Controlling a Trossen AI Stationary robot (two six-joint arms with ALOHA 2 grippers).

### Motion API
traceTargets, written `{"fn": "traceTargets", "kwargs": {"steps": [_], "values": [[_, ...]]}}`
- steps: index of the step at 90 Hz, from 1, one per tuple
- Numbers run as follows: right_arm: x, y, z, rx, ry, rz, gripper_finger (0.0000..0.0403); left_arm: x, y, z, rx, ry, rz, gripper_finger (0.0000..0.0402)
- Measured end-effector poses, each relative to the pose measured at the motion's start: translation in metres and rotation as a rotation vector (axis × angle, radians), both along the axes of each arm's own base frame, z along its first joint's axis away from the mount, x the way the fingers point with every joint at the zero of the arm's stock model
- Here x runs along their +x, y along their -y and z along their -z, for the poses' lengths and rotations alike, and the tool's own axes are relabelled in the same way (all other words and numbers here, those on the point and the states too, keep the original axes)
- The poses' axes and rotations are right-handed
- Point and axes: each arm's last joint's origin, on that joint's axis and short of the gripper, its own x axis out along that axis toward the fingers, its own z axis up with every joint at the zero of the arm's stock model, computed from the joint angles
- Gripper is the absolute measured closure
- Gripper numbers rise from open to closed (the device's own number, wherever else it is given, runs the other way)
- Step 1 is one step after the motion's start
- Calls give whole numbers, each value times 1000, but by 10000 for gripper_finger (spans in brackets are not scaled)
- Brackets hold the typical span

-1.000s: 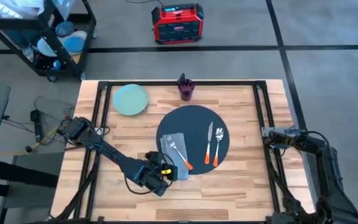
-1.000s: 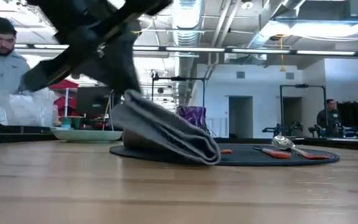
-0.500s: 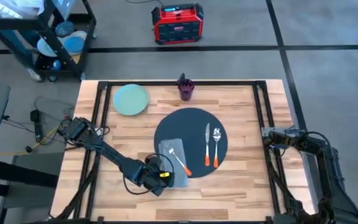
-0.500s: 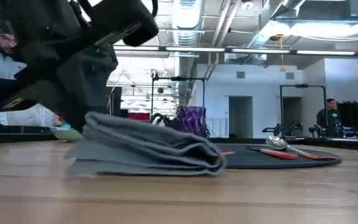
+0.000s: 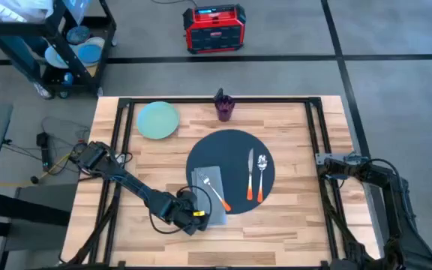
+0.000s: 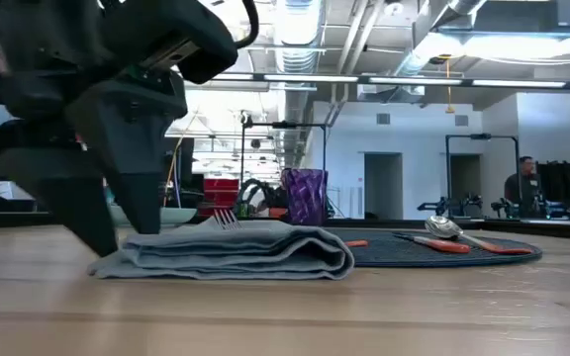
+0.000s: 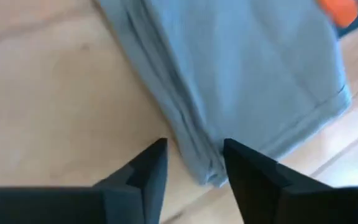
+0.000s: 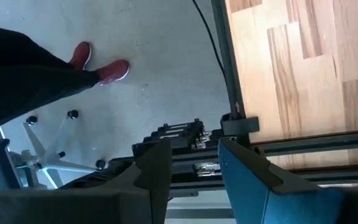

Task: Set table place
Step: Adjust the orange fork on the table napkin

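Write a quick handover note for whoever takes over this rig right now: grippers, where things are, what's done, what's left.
Left gripper: open, low at the near corner of the folded grey cloth napkin.
Right gripper: open, parked off the table's right edge.
Napkin lies flat, half on the round dark grey mat, with the orange-handled fork on it. Orange-handled knife and spoon lie on the mat's right side.
Left: pale green plate and purple cup remain off the mat on the wooden table.
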Motion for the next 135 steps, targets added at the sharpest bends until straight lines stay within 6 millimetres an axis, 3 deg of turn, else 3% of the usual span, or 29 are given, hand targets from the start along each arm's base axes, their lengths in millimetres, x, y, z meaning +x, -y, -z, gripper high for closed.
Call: {"fn": "traceTargets", "kwargs": {"steps": [21, 33, 57, 73, 86, 102, 123, 135], "values": [[0, 1, 1, -16, -2, 1, 284, -3, 4, -1, -77, -39, -36, 240], [-2, 2, 1, -35, 19, -23, 284, 16, -5, -15, -126, 51, -67, 239], [-3, 2, 1, -44, 21, -28, 284, 66, -64, -62, -91, 120, -31, 244], [-2, 2, 1, -28, 14, 14, 284, 71, -107, -75, 1, -34, -49, 251], [-2, 2, 1, -25, 10, 25, 284, 71, -126, -75, -30, -79, -71, 252], [-2, 2, 1, -24, 6, 39, 284, 78, -129, -67, -86, -73, -160, 252], [-1, 3, 1, -45, 30, 48, 284, 101, -121, -55, -195, 67, -295, 252], [-4, 4, 1, -62, 48, 46, 284, 100, -113, -50, -229, 47, -359, 264]]}}
